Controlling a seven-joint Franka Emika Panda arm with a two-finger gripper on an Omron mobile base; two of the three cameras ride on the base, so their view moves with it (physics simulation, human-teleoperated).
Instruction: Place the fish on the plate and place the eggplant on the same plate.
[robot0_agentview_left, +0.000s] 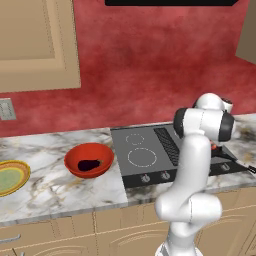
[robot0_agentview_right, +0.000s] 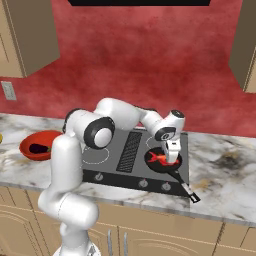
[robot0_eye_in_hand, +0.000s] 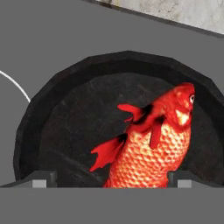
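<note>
The red-orange fish (robot0_eye_in_hand: 153, 144) lies in a black pan (robot0_eye_in_hand: 52, 100) on the stove's right side, also seen as the fish (robot0_agentview_right: 161, 159) in the right base view. My gripper (robot0_agentview_right: 172, 158) hangs right over it, open, its fingertips (robot0_eye_in_hand: 43, 178) standing on either side of the fish's rear half without closing on it. The dark purple eggplant (robot0_agentview_left: 88, 164) rests inside a red bowl (robot0_agentview_left: 75, 155) on the counter left of the stove. The plate (robot0_agentview_left: 22, 170), yellow-orange rimmed with a pale green centre, sits at the far left edge of the counter.
The black cooktop (robot0_agentview_left: 142, 150) has front knobs and a centre grille. The pan's handle (robot0_agentview_right: 186, 187) sticks out toward the counter's front edge. Marble counter (robot0_agentview_left: 45, 190) spreads between bowl and plate. Wall cabinets hang above on both sides.
</note>
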